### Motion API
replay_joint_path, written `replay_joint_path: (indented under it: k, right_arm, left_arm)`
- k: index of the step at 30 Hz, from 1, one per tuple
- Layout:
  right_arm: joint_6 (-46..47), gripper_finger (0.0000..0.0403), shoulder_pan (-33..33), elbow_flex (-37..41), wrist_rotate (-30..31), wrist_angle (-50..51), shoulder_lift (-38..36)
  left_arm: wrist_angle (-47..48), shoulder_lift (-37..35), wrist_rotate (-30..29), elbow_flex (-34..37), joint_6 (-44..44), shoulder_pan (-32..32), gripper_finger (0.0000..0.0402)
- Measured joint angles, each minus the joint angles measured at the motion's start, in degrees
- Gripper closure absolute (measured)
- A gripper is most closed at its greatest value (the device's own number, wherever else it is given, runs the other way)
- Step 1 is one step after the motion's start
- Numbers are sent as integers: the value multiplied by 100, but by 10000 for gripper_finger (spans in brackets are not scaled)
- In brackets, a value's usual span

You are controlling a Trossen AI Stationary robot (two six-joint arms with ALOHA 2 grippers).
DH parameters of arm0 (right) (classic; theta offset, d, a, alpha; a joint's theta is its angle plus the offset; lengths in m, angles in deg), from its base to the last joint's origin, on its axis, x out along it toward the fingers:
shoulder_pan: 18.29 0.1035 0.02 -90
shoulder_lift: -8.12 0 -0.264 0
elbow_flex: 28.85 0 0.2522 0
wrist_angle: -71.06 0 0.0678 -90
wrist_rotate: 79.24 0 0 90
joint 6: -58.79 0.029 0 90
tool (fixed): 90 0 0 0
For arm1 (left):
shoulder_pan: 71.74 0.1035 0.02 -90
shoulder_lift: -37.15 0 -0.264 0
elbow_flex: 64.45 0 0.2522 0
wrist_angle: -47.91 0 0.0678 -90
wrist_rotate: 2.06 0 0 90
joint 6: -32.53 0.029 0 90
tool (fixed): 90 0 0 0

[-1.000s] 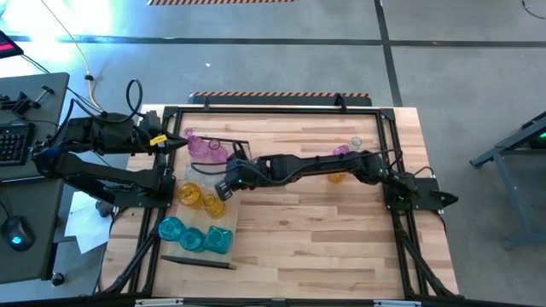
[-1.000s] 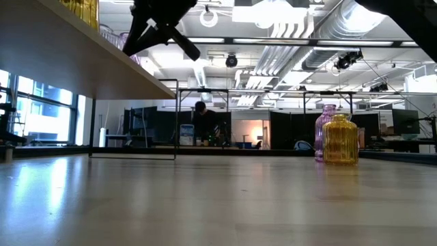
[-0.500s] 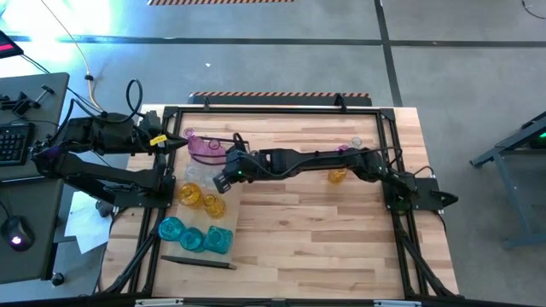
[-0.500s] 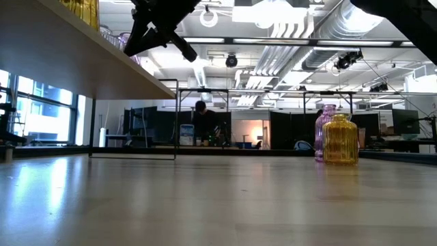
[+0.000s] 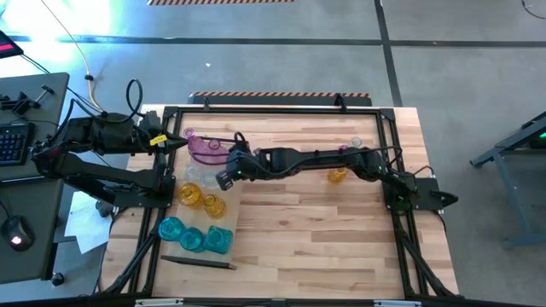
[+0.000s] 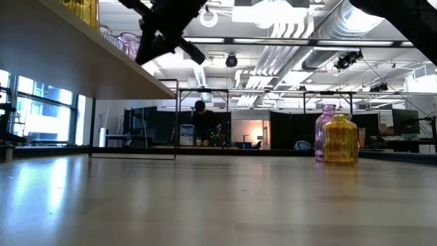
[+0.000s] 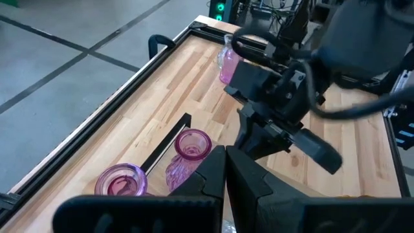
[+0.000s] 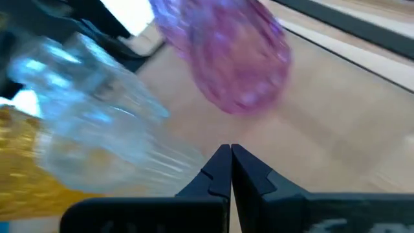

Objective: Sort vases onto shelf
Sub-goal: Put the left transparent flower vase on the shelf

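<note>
At counter left: shelf [image 5: 223, 209] holds pink [image 5: 203, 147], clear, amber [image 5: 189, 195] and teal vases [image 5: 171, 228]. Remaining: amber vase [image 5: 338, 176], pink vase [image 5: 341, 151] and clear one near right side. Right gripper [image 5: 223, 180] over shelf, jaws closed, empty. Left gripper [image 5: 179, 141] parked at counter's left edge, jaws closed.

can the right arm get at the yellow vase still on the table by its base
Probably yes. The yellow vase stands on open tabletop beside the right arm, only a pink vase and a clear one close by. But the right gripper, fingers shut and empty, is stretched toward the shelf and must pull back.
</note>
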Motion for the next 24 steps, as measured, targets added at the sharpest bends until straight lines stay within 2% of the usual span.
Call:
replay_joint_path:
  k: [3, 8, 16, 24]
  right_arm:
    - [73, 403, 51, 0, -17, 154, 0]
    - [271, 403, 154, 0, -408, 19, 0]
    - [388, 403, 255, 0, -288, 16, 0]
    - [270, 403, 163, 0, -278, -452, 0]
  left_arm:
    - [0, 1, 0, 0, 0, 0, 397]
    - [0, 0, 0, 0, 2, 1, 397]
    - [0, 0, 0, 0, 4, 0, 397]
    - [0, 1, 0, 0, 2, 0, 397]
